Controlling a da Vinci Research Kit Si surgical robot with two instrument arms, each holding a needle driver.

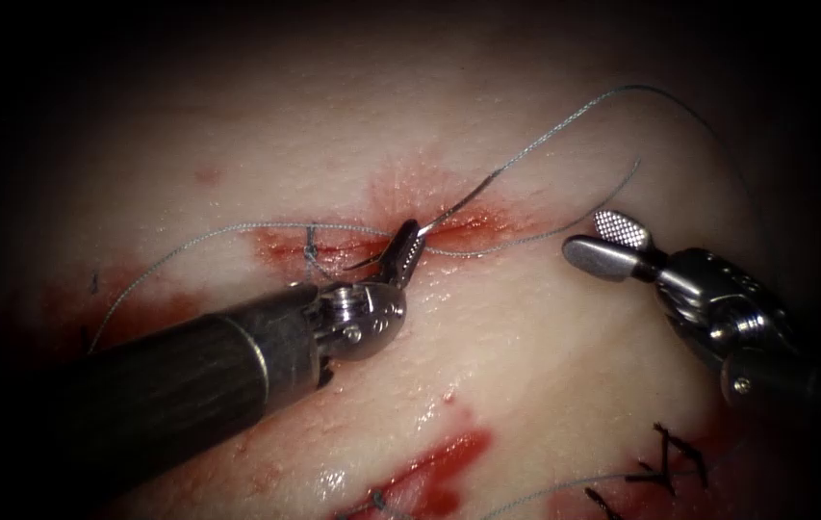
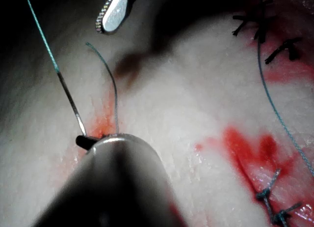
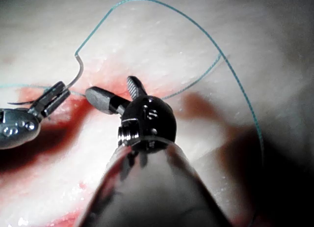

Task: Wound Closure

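Note:
My left tool (image 1: 400, 248) reaches the cut (image 1: 473, 229) from the lower left, its jaws shut on the curved needle (image 1: 458, 204) near mid-curve. The needle's point sticks out to the left of the jaws, low over the cut. Its tail rises to the upper right into the thread (image 1: 564, 120). I cannot tell whether the needle touches the tissue (image 1: 545, 366). My right tool (image 1: 601, 242) hovers right of the cut, open and holding nothing. The right wrist view shows the right tool (image 3: 110, 87) beside the left tool (image 3: 51, 99) and the needle (image 3: 76, 74).
A knotted stitch (image 1: 311, 246) sits on the cut left of the jaws, with a thread tail (image 1: 612, 193) trailing right. Red fluid (image 1: 150, 313) stains the tissue. Lower down lie a second red cut (image 1: 444, 462) and dark stitches (image 1: 670, 460).

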